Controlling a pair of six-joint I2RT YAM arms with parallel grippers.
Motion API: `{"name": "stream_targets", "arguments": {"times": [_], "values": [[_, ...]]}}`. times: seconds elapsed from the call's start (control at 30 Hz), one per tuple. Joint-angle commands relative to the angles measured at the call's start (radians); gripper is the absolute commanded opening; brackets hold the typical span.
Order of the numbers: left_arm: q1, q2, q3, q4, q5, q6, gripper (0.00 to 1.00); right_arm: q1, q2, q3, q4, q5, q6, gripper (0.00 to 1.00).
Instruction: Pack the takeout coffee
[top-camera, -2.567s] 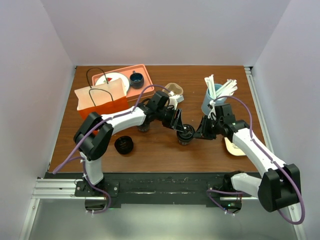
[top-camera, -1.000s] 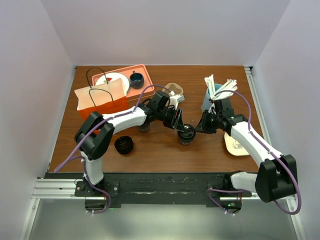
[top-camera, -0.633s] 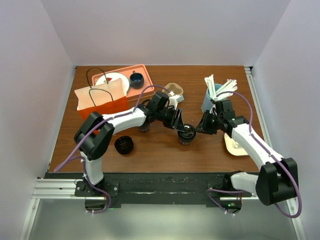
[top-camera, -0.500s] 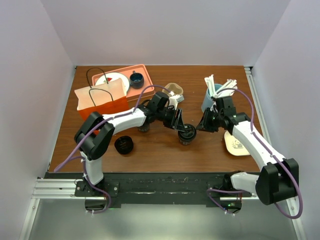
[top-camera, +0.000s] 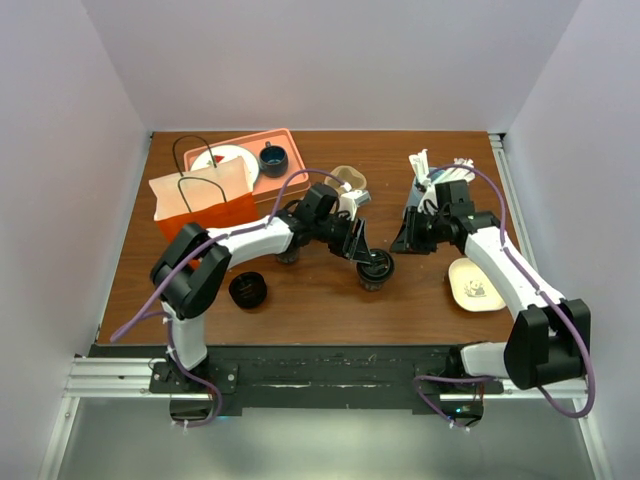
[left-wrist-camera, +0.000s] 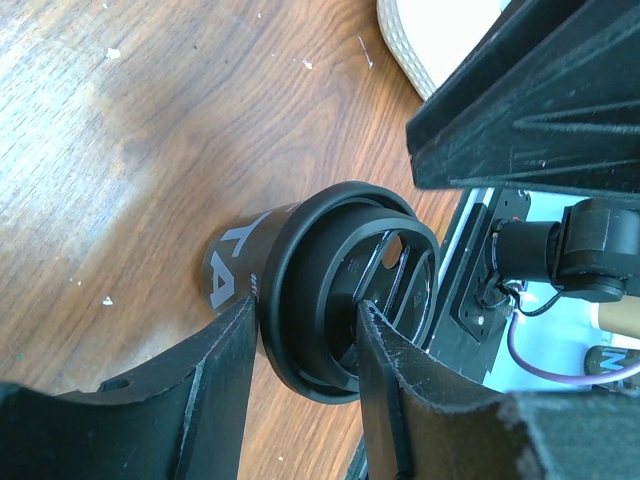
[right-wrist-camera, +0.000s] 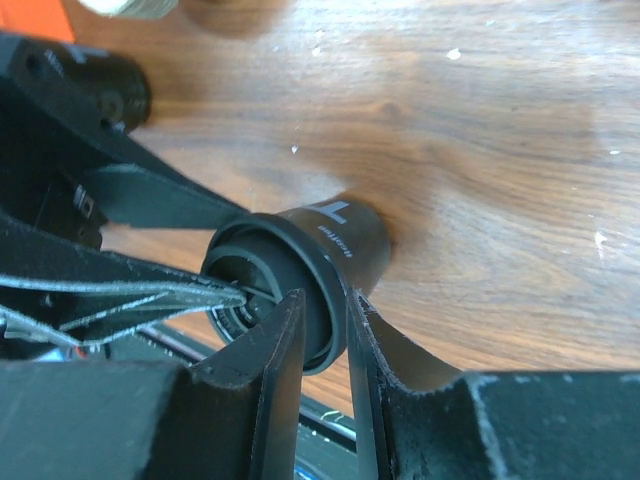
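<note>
The takeout coffee (top-camera: 376, 268), a dark cup with a black sip lid, stands on the wooden table (top-camera: 320, 305) near the middle. My left gripper (top-camera: 366, 258) reaches in from the upper left and is shut on it. In the left wrist view its fingers (left-wrist-camera: 225, 350) bracket the lidded top (left-wrist-camera: 330, 260). My right gripper (top-camera: 405, 240) hangs just right of the cup. In the right wrist view its jaws (right-wrist-camera: 322, 300) stand slightly parted, and the lid's rim (right-wrist-camera: 325, 285) shows in the narrow gap without being pinched.
An orange paper bag (top-camera: 200, 200) and an orange tray (top-camera: 290, 140) with a plate and a blue cup sit at the back left. A black round piece (top-camera: 248, 290) lies front left. A blue cup of white sticks (top-camera: 437, 178) and a white dish (top-camera: 475, 283) are on the right.
My right gripper has drawn up and toward the back, away from the cup's lid, and its jaws have parted a little. The left gripper and the cup have stayed put.
</note>
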Motion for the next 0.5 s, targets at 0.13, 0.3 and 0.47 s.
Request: {"name": "stream_targets", "arguments": {"times": [0.13, 0.3, 0.47], "values": [[-0.011, 0.130, -0.061, -0.223, -0.167, 0.132, 0.41, -0.017, 0.035, -0.034, 0.028, -0.138, -0.075, 0.28], [-0.011, 0.133, -0.056, -0.229, -0.176, 0.134, 0.41, -0.017, 0.061, -0.054, 0.012, -0.095, -0.091, 0.26], [-0.011, 0.132, -0.065, -0.231, -0.188, 0.127, 0.41, -0.021, 0.066, -0.103, 0.006, -0.027, -0.083, 0.23]]}}
